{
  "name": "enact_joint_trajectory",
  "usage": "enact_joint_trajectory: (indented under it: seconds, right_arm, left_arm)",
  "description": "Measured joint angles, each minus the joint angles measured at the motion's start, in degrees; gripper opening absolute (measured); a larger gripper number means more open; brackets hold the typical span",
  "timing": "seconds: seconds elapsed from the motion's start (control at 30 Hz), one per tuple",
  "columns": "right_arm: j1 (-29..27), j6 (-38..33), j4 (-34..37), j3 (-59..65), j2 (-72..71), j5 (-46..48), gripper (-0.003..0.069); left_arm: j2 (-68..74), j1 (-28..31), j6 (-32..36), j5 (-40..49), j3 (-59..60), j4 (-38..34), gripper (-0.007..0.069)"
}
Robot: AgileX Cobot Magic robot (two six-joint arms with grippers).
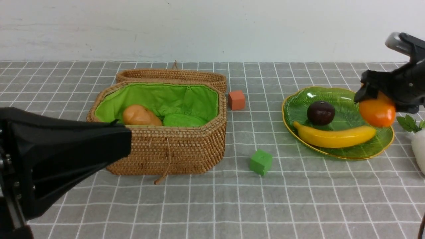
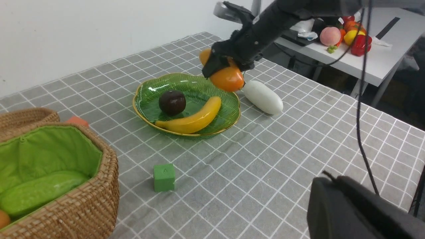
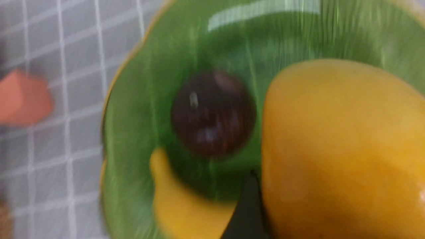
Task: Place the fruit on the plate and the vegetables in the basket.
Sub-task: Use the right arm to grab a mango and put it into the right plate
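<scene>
Grey checked cloth [image 1: 298, 199] lies flat below a white wall [image 1: 212, 26]. The right gripper [image 1: 377, 99] squeezes the orange oval mango [image 1: 378, 114] over the green glass plate [image 1: 332, 96], at its rim. The left gripper [image 1: 116, 142] is pinched together. Bare cloth lies in front.

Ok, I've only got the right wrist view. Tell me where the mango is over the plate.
Observer: The orange oval toy mango, gripped in the right tool, hangs over the right edge of the ribbed green glass plate, not its middle.
Operator: Name anything lying outside.
Observer: A white toy radish lies on the grey checked cloth, right of the plate.
Operator: Check the basket.
Observer: The woven wicker basket stands open, holding a tan toy potato and a green toy gourd.
</scene>
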Motion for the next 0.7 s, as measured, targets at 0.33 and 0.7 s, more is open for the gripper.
enact_joint_trajectory:
  seconds: [0.33, 0.7]
  right_arm:
    - [0.01, -1.15, -1.16, -14.92, 13.68, 2.85, 0.0678]
    - [-0.18, 3.87, -16.32, -20.93, 4.3, 30.71, 0.0603]
  left_arm:
    - [0.06, 0.0, 0.0, -0.11, 0.0, 0.0, -0.0013]
    - [0.06, 0.0, 0.0, -0.11, 0.0, 0.0, -0.0013]
